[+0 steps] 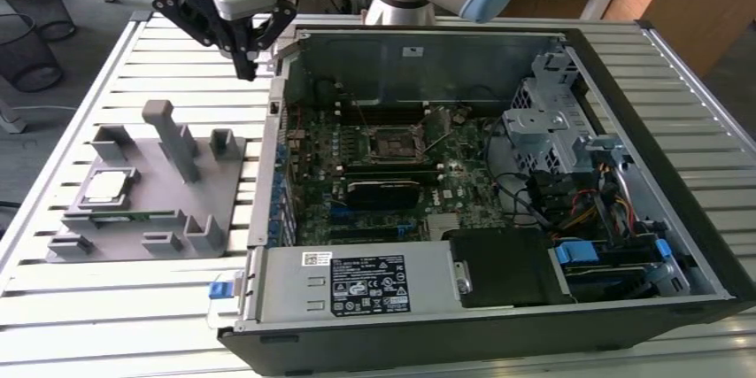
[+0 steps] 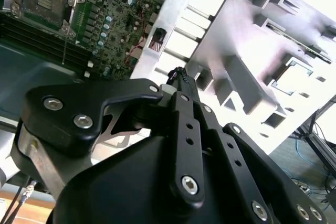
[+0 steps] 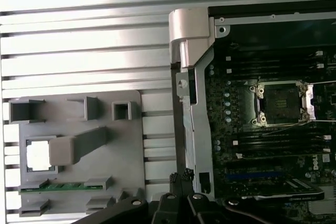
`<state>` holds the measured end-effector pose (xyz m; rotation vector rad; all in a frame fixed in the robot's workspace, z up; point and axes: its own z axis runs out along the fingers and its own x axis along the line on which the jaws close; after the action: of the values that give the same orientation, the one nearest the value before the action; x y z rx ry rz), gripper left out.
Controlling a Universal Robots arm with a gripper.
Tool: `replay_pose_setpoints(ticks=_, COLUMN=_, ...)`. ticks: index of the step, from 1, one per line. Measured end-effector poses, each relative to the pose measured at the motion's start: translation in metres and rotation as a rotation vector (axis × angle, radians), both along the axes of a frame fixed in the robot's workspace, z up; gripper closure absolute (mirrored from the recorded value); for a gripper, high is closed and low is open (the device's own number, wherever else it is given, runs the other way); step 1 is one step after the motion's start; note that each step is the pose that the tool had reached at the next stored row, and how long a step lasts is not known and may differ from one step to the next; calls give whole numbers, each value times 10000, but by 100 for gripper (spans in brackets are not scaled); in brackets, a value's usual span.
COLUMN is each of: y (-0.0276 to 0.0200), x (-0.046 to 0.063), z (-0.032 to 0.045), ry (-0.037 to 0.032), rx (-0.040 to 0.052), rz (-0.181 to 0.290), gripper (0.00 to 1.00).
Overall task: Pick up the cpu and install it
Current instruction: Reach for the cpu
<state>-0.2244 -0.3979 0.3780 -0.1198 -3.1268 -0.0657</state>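
I had the gripper [image 1: 247, 71] hanging over the slatted table [image 1: 119, 307], between the grey fixture [image 1: 154, 196] and the open computer case [image 1: 473, 343]. Its 2 fingers were pressed together on nothing. The cpu [image 1: 106, 188] lay flat in a square recess of the fixture, a seat I judged fixed its position for pickup. It showed a silvery top and a pale rim. The motherboard socket [image 1: 390, 142] looked empty.

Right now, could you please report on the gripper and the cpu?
Gripper shut, empty, high beside the case. Cpu lying in the grey fixture, not gripped. Tall post close beside it.
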Motion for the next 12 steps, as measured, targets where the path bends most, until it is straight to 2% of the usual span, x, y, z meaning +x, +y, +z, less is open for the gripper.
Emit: replay_pose_setpoints(ticks=12, y=0, x=-91, z=-21, ry=83, rx=0, rz=1, gripper=89)
